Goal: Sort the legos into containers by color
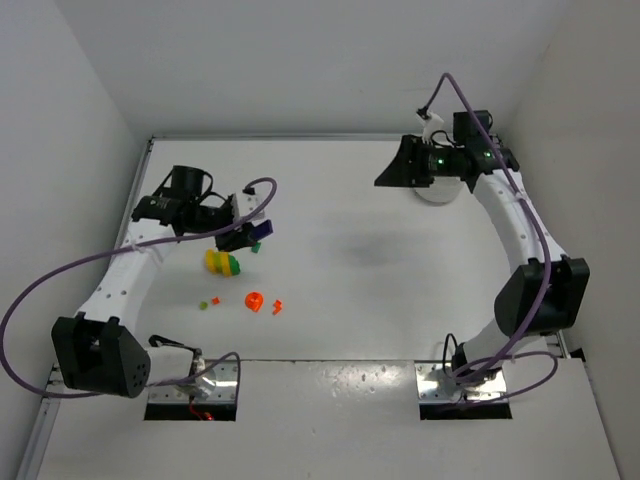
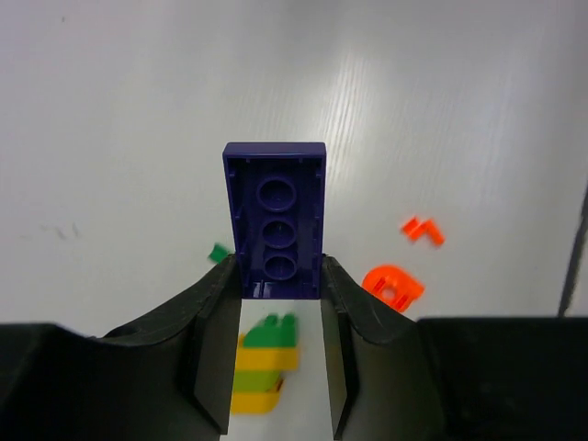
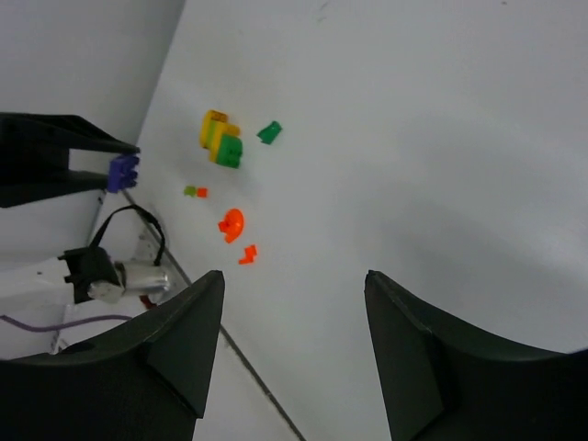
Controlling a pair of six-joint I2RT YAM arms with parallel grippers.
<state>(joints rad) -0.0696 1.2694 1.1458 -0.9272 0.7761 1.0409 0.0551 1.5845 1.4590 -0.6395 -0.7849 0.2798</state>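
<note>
left fingers (image 2: 216, 354) clamped on dark blue brick (image 2: 276, 220), yellow-green stack (image 1: 222, 263) at its 7 o'clock, right fingers (image 3: 175, 340) spread, dish (image 1: 437, 193) probably underneath

A robotics lab test cell: a matte white worktop (image 1: 360, 250) boxed in by plain white panel walls (image 1: 300, 60), purple cables (image 1: 448, 80) looping from white robot arms (image 1: 515, 215) bolted to metal base plates (image 1: 450, 385).

dk-blue brick (image 2: 275, 216) upright in left tool (image 2: 278, 276) | yel/grn stack (image 1: 222, 263), orange bits (image 1: 254, 301) loose
</note>
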